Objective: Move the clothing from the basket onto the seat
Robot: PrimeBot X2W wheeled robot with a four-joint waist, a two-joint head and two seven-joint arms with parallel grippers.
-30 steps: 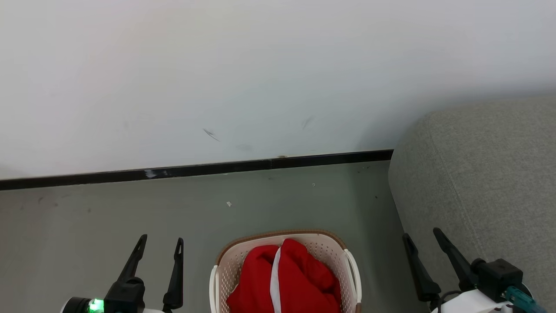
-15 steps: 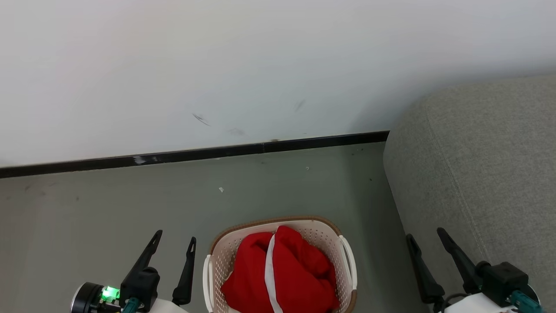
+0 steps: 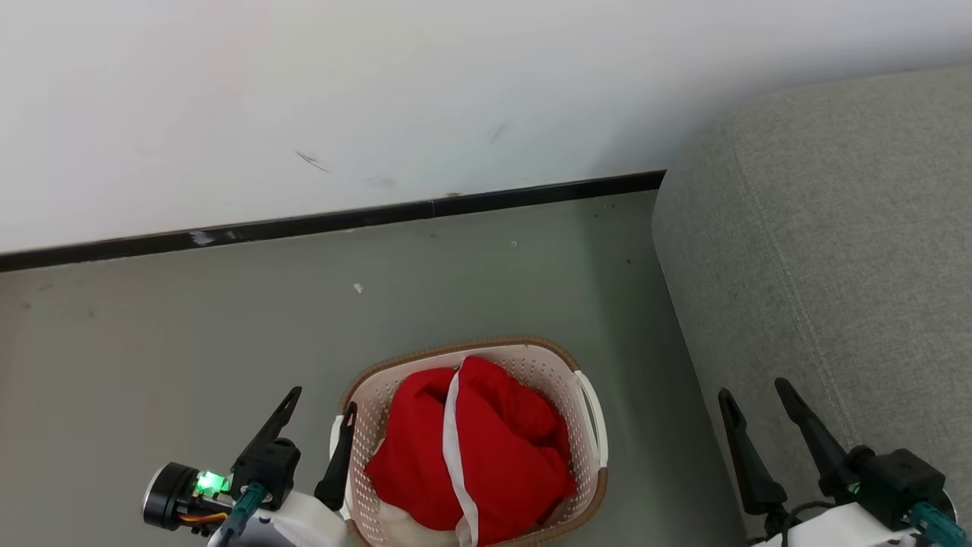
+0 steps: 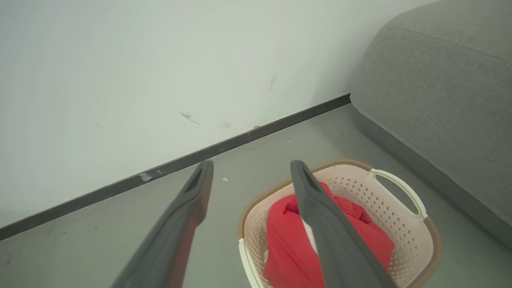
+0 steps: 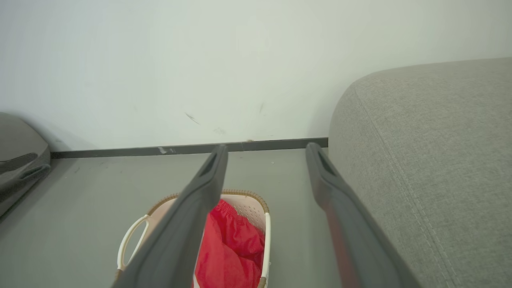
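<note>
The clothing point(image 3: 471, 448) lies heaped in the basket point(image 3: 456, 346), left of the seat point(image 3: 835, 266); soft, light and limp, I'd judge, best pinched at its raised top fold; left end effector point(image 3: 323, 401) and right end effector point(image 3: 753, 389) hover spread, empty.

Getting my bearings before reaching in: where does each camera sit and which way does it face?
Head view: on the head, looking forward and down at basket, clothing and floor; left gripper lower left, right gripper lower right, both open.
Left wrist view: on the left wrist, looking along its fingers over the basket toward the wall.
Right wrist view: on the right wrist, fingers framing the gap between basket and seat.
Shared: both wrist views show basket, seat and the same wall scuff.
</note>
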